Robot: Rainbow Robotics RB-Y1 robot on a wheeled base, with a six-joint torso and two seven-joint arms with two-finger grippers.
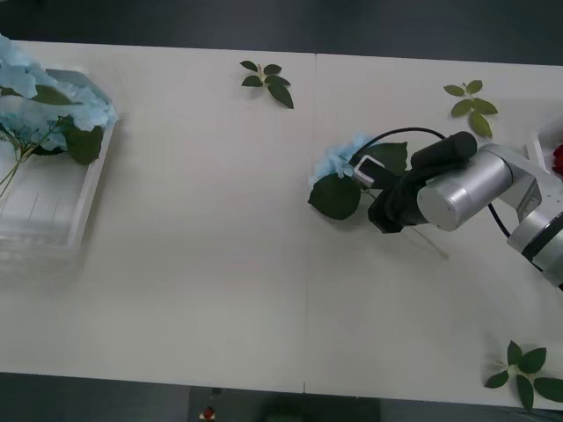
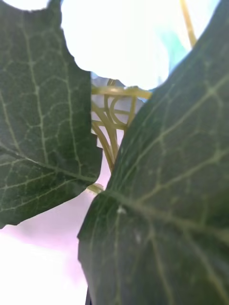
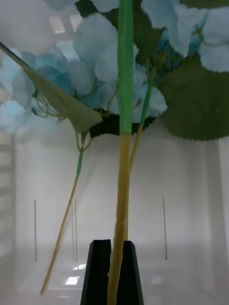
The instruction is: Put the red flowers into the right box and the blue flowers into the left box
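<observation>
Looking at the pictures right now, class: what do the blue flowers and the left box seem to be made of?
The blue flowers: probably fabric petals, matte and soft-edged, on plastic stems whose green coating ends over yellowish core; the leaves show printed-looking veins. One stem sits between the left gripper fingers. The left box: likely translucent white plastic, smooth with a slight sheen and ribbed walls.

The left box [image 1: 84, 207] looks translucent white ribbed plastic. The blue flowers [image 1: 339, 158] look soft, cloth-like, with matt veined leaves. The table [image 1: 220, 264] is smooth, matt white.
</observation>
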